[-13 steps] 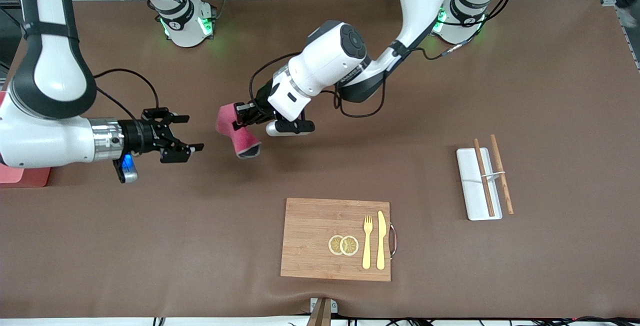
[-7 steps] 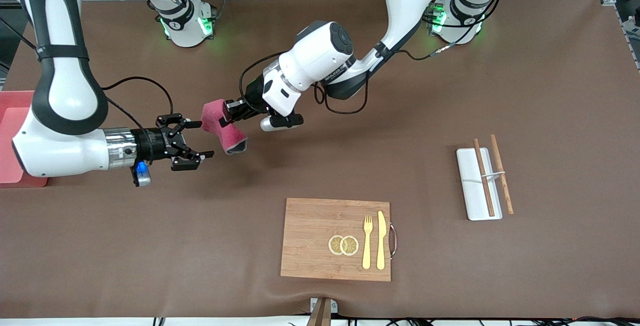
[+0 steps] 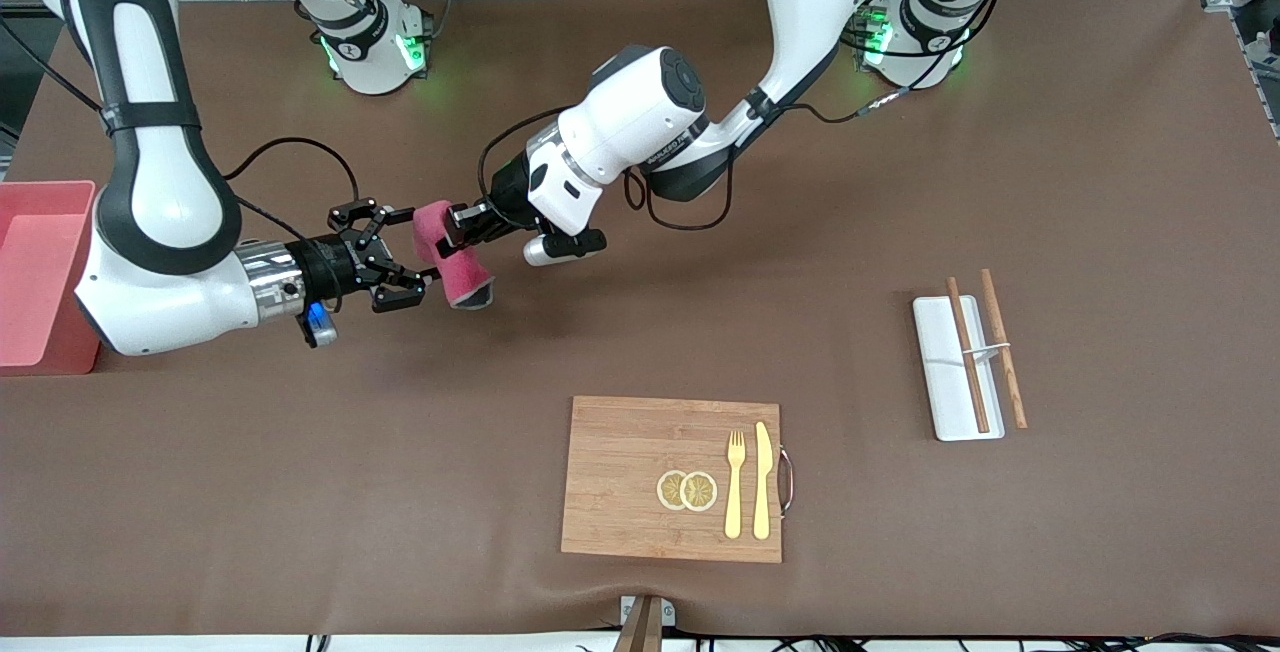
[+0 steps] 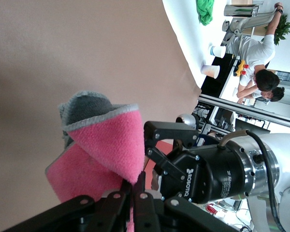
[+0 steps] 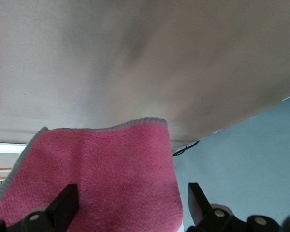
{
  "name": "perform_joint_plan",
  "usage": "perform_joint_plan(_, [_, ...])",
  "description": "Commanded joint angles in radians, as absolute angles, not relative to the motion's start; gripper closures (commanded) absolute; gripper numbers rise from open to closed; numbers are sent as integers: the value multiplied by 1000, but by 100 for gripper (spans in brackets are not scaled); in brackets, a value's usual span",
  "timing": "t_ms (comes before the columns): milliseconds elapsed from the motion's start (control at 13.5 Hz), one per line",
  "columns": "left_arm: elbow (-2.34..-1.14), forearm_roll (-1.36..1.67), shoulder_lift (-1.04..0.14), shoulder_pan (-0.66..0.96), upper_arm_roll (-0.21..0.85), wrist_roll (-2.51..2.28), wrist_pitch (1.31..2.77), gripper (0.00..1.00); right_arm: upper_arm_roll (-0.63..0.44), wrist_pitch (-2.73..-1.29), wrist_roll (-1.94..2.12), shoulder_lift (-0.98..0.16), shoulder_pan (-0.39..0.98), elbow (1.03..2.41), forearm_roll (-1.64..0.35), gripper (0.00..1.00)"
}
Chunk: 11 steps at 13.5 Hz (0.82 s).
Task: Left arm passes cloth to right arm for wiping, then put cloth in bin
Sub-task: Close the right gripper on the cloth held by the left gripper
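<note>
Holding the cloth (image 3: 452, 252) up over the bare brown table (image 3: 1100, 182): left gripper (image 3: 468, 229), fingers clamped tight on the upper fold, fabric draped below in a loose doubled flap with a grey edge. Reaching in from the left arm's base at the top of the front view, well toward the right arm's end of the table.

Facing it, level with it: right gripper (image 3: 404, 253), fingers spread wide, one fingertip (image 3: 403, 216) above the fold and one below, cloth edge just entering the gap. Not yet closed on the fabric. Seen from the right wrist, pink cloth (image 5: 94, 176) filling the space between the two black fingers (image 5: 64, 205), grey trim along its upper edge. Seen from the left wrist, cloth (image 4: 104, 154) pinched at the near fingers, the other gripper's black body right beside it.

Sitting at the right arm's end of the table, partly cut off by the picture edge: bin (image 3: 40, 277), well apart from the cloth.

Lying nearer to the front camera: wooden cutting board (image 3: 615, 477) with two lemon slices (image 3: 687, 490), a fork (image 3: 735, 484) and a knife (image 3: 762, 480). Toward the left arm's end: white tray (image 3: 945, 372) with chopsticks (image 3: 985, 350) laid on and beside it.
</note>
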<state>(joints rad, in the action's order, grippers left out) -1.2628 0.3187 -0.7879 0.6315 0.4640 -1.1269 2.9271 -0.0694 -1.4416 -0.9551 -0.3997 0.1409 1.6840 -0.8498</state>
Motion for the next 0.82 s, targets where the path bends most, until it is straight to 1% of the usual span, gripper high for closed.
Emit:
perform_joint_plan(0, [-1224,339,-811,644,468,-1140,2945,100,-69,-1428,-977,-380,147,1697,-874,0])
perform_joint_plan(148, [-1224,339,-811,643,468,-1140,2948,100,-69,-1437,-977,-387,169,1698,-887,1])
perform_joint_plan(223, [-1224,339,-811,643,468,-1137,2948,100,-69,-1445,-976,-388,176,1698,-908,22])
perform_joint_plan(297, [-1224,339,-811,644,466,-1135,2948,100,-69,-1453,-977,-390,186,1704,-940,52])
perform_joint_plan(371, [-1224,339,-811,644,466,-1134,2948,100,-69,-1456,-977,-391,186,1706,-956,79])
perform_joint_plan(445, [-1224,339,-811,644,466,-1134,2948,100,-71,-1456,-976,-391,186,1706,-956,99])
perform_joint_plan(742, [-1226,339,-811,643,465,-1135,2948,100,-72,-1456,-927,-393,172,1697,-942,100])
